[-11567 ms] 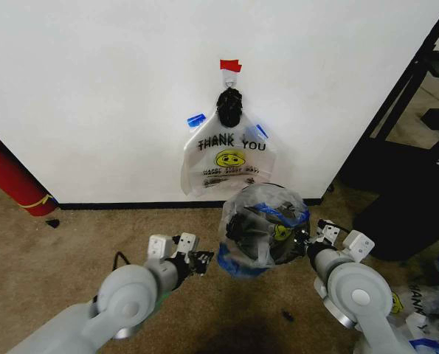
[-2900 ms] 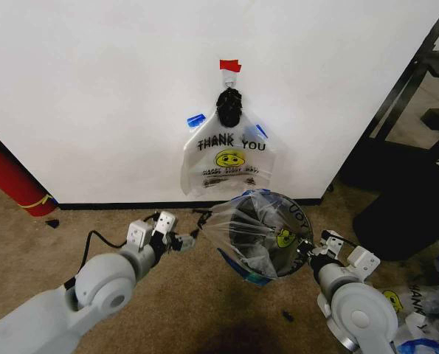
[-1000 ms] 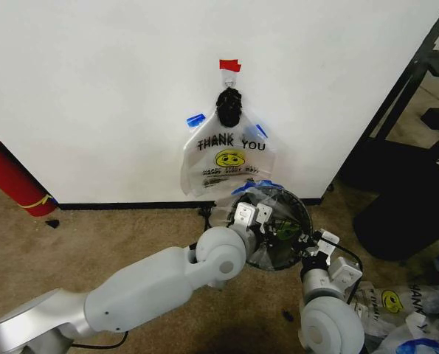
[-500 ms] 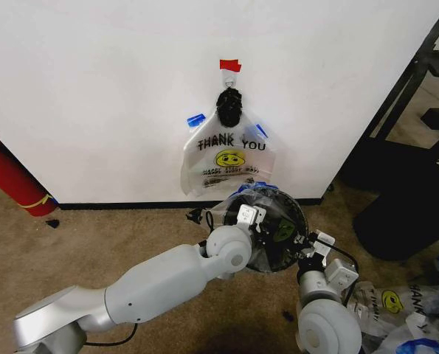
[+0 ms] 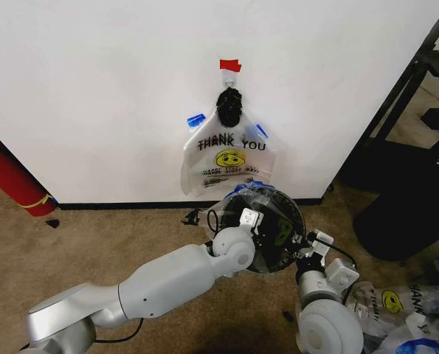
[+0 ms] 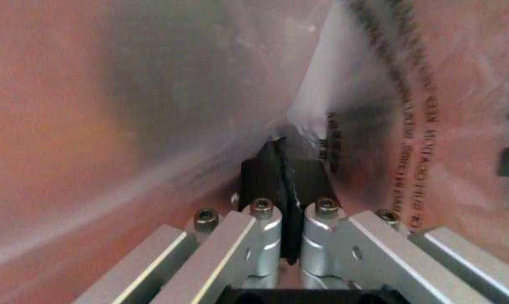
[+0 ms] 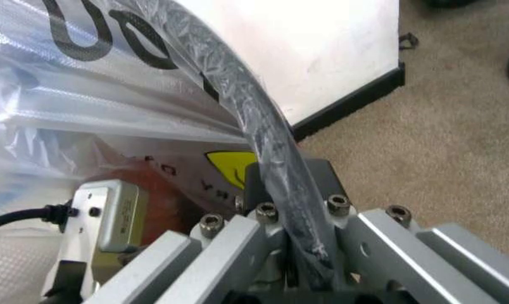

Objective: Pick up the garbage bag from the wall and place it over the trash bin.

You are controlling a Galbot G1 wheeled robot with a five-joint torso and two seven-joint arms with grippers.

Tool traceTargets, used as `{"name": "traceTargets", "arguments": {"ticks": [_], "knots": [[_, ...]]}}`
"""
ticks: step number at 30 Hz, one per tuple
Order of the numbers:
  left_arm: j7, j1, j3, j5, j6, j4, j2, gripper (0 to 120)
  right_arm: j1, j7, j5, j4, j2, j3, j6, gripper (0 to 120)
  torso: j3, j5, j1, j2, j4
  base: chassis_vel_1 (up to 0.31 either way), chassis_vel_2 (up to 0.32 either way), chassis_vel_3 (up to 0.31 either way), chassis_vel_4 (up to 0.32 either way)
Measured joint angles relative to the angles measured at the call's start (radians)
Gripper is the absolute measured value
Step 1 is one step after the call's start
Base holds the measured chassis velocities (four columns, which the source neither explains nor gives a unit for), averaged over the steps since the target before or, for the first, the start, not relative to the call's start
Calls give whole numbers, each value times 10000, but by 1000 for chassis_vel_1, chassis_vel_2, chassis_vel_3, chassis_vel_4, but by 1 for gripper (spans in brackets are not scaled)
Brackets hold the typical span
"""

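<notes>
From the head view, the garbage bag (image 5: 267, 221) sat stretched over the mouth of the trash bin (image 5: 272, 254), which stood on the carpet (image 5: 94, 243) near the wall (image 5: 94, 88), right below more identical bags (image 5: 226, 158) hanging from the hook under the red tape patch (image 5: 230, 66). The left arm reached across from the near left, and the left gripper (image 5: 254, 221) was down inside the lined bin, wrapped in plastic. The right gripper (image 5: 305, 247) was at the bin's right rim, just beside the mesh. A red cylinder (image 5: 9, 181) leaned at the far left, and spare bags (image 5: 403, 310) lay on the floor at the near right. In the left wrist view, the left gripper (image 6: 290, 183) had its black pads pressed together, clenched on a fold of the garbage bag (image 6: 153, 95), with printed film all around it. In the right wrist view, the right gripper (image 7: 290, 190) was clamped on the trash bin's rim (image 7: 254, 120) with the bag film wrapped over that rim; the black baseboard (image 7: 347, 101) and carpet lay beyond.
</notes>
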Motion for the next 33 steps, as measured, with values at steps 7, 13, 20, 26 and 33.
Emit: {"name": "traceTargets", "arguments": {"ticks": [7,13,20,26,33], "knots": [[52,17,81,266,-75,337,-144,0,-25,37,150,7,78,-27,-43,0,0,0,0,0,-1,0,0,0,0],[142,88,100,468,-190,238,-43,0,36,261,604,-37,121,60,-141,0,0,-1,0,0,-2,0,0,0,0],[719,197,393,1537,-438,-1334,749,0,248,528,1097,-290,30,360,-241,0,0,0,0,0,3,0,0,0,0],[1473,468,294,2566,-1571,-2488,1216,0,357,615,1187,-423,4,389,-267,0,-1,-2,-1,1,-1,0,0,0,0],[1186,805,-125,2683,-2004,-2888,1304,0,278,617,1163,-419,-31,436,-267,0,-1,-1,-1,0,0,0,0,0,0]]}}
